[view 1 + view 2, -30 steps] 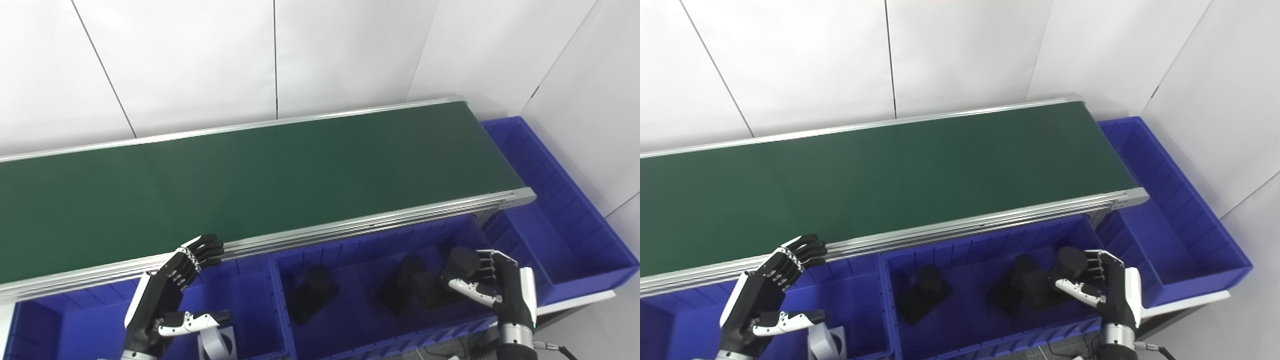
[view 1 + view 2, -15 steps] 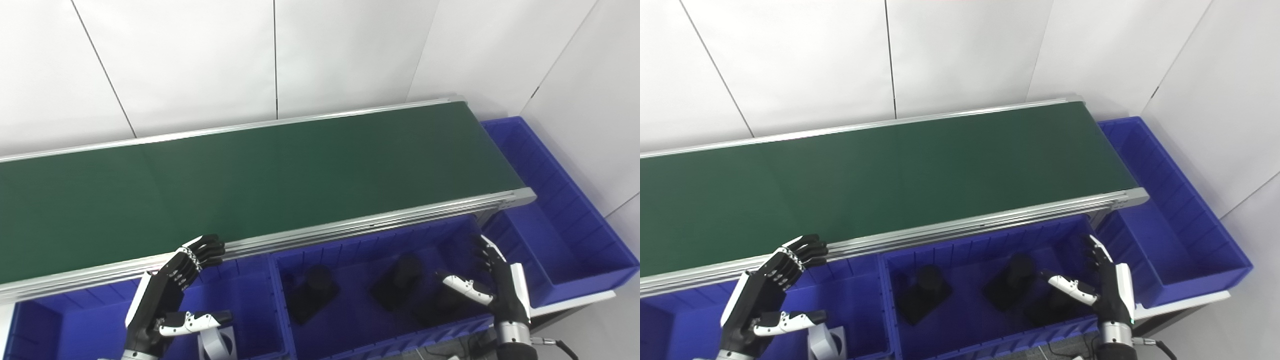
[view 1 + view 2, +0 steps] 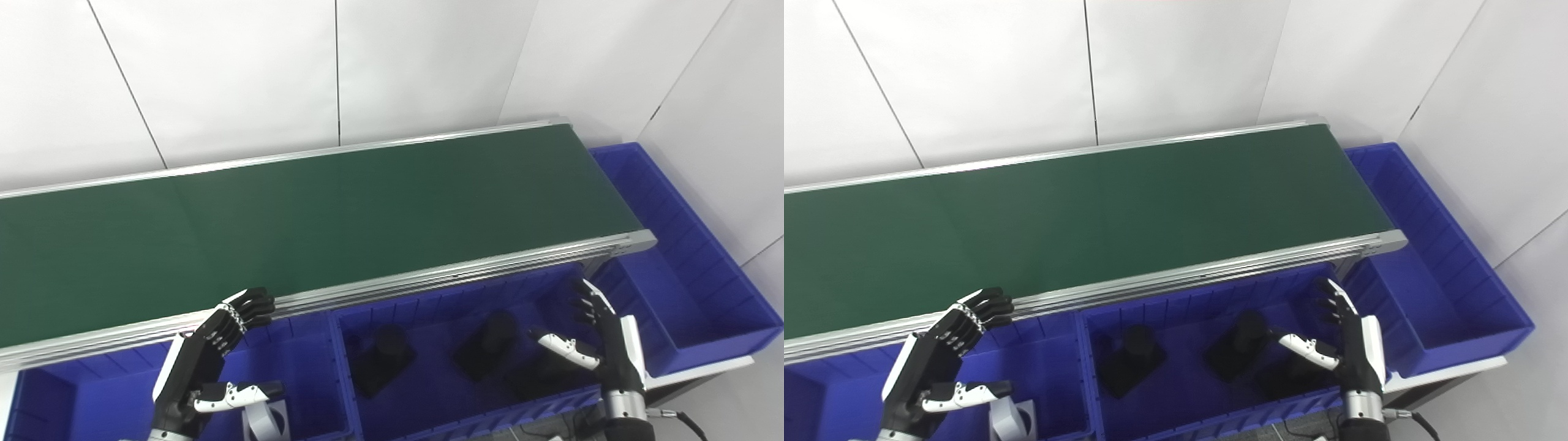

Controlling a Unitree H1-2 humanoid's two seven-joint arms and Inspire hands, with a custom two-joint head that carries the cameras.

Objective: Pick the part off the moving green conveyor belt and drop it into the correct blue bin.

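The green conveyor belt (image 3: 318, 226) runs across the middle of the frame from the left edge to the upper right, its surface bare, with a silver rail along its near edge. Below it, along the bottom of the frame, sits a row of blue bins.

The right robot hand (image 3: 603, 343) hovers over the right end of the middle blue bin (image 3: 429, 306), in the lower right of the frame. Its fingers are spread apart and point up, the thumb sticks out to the left, and it holds nothing. Inside that bin lie three black parts: one (image 3: 383, 358) toward the left, one (image 3: 490, 343) in the centre, and one (image 3: 539, 376) just under the thumb of the right robot hand, dark and hard to make out.

The left robot hand (image 3: 205, 361) is in the lower left, open and empty, its fingertips near the belt's near rail, above the left blue bin (image 3: 98, 398). A white part (image 3: 263, 422) sits in that bin by the thumb. A further blue bin (image 3: 686, 269) stands at the right end of the belt.
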